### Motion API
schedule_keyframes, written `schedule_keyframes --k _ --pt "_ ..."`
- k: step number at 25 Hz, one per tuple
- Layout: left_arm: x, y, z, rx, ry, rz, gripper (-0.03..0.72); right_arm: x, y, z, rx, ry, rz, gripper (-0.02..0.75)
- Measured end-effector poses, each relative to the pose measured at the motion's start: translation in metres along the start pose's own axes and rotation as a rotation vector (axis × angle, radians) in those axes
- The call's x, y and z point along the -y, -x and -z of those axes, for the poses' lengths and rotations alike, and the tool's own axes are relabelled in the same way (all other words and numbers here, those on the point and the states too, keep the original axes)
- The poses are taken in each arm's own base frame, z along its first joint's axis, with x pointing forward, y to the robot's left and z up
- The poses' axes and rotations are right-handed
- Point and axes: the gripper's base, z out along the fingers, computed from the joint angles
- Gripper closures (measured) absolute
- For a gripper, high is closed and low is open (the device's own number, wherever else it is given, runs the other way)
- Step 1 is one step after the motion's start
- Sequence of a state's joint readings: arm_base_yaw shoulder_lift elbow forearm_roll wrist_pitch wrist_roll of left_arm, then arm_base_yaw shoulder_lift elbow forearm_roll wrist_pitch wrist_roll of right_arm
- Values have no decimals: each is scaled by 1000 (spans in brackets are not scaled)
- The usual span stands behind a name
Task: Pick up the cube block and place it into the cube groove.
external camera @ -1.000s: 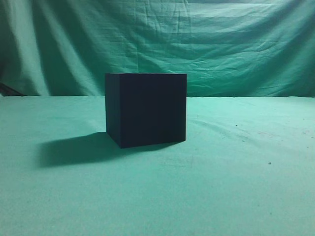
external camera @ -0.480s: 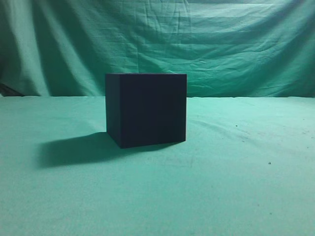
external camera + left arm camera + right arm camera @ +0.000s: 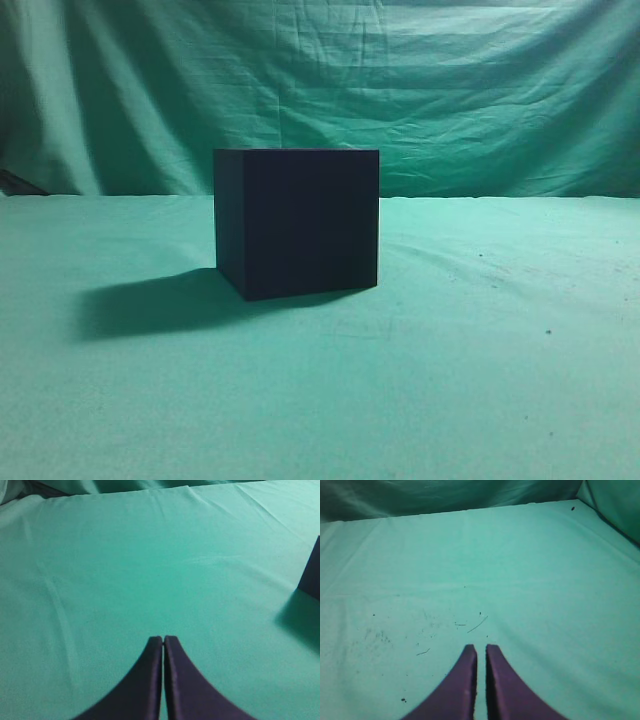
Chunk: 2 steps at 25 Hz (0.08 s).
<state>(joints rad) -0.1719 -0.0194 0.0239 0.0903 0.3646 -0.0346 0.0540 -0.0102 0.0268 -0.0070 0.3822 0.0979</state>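
The cube groove (image 3: 297, 222), a large dark navy-black box with plain matte sides, stands on the green cloth at the middle of the exterior view. The small purple-topped cube block is out of view in every frame. A dark box edge (image 3: 312, 571) shows at the right border of the left wrist view; I cannot tell which box it is. My left gripper (image 3: 163, 639) is shut and empty, low over bare cloth. My right gripper (image 3: 481, 648) is shut, with a thin slit between its fingers and nothing in it. Neither gripper shows in the exterior view.
Green cloth (image 3: 480, 380) covers the table, and a green curtain (image 3: 450, 90) hangs behind it. The box casts a shadow (image 3: 150, 305) to its left. Dark specks and threads (image 3: 427, 625) lie on the cloth ahead of the right gripper.
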Motion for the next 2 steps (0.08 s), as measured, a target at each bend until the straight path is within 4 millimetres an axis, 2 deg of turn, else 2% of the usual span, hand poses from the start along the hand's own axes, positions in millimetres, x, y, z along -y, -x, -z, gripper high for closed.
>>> schedule_keyframes --k 2 --pt "0 0 0 0 0 0 688 0 0 0 0 0 0 738"
